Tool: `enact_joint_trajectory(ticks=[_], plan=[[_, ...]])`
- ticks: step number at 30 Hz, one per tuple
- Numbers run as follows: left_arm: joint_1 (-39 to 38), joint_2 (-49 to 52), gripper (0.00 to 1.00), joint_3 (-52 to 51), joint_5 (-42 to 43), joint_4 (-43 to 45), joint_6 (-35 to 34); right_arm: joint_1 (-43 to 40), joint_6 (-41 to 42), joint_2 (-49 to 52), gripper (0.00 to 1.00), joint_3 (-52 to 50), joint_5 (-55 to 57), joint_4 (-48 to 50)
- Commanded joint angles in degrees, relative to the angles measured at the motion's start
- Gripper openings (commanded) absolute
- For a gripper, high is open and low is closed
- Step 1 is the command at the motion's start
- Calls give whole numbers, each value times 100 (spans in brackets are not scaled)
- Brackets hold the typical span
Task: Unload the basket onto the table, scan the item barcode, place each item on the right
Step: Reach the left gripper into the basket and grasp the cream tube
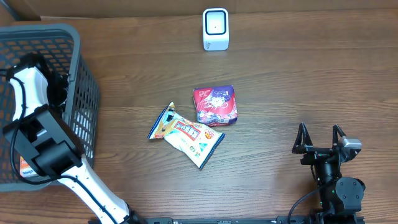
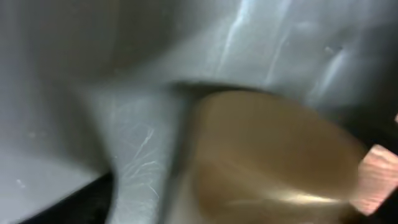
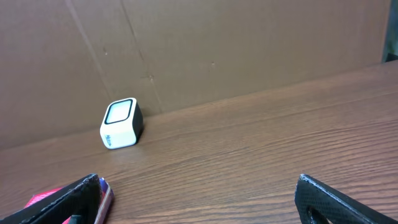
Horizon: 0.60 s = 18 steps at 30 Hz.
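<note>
**A:** Where is the item to scan?

**B:** Hard to pin down. The left tool (image 1: 58, 88) is down inside the grey basket (image 1: 87, 93) at the left of the counter (image 1: 298, 74); its wrist view is a blur, with a tan rounded thing (image 2: 267, 155) filling the lens; that tool is still spread, not yet pinching anything.

**A:** And outside the basket?

**B:** Two packets lie mid-counter; a white and yellow packet (image 1: 185, 135), then a red packet (image 1: 215, 106) just to its right and further back, so close I cannot tell if they touch. The white scanner (image 1: 216, 29) stands at the back edge, well apart from both; the right tool (image 1: 319, 138) sits at the right, fingers spread wide, holding nothing.

**A:** How would a packet handle?

**B:** Light, soft and crinkly, I judge; the glossy film is likely slippery, and the contents may crush, so a gentle pinch. A sealed end seam seems the best hold, since it is flat and leaves the faces uncovered; I see no barcode from here.
</note>
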Motion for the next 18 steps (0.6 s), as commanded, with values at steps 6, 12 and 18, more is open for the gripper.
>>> enact_joint_trajectory(ticks=[6, 12, 18], plan=[[68, 389, 4, -22, 22, -96, -197, -17, -7, -57, 100, -59, -2, 37], [155, 363, 4, 706, -503, -940, -905, -17, -7, -57, 100, -59, -2, 37], [199, 361, 4, 2986, -507, -2507, -1158, -17, -7, -57, 100, -59, 0, 37]])
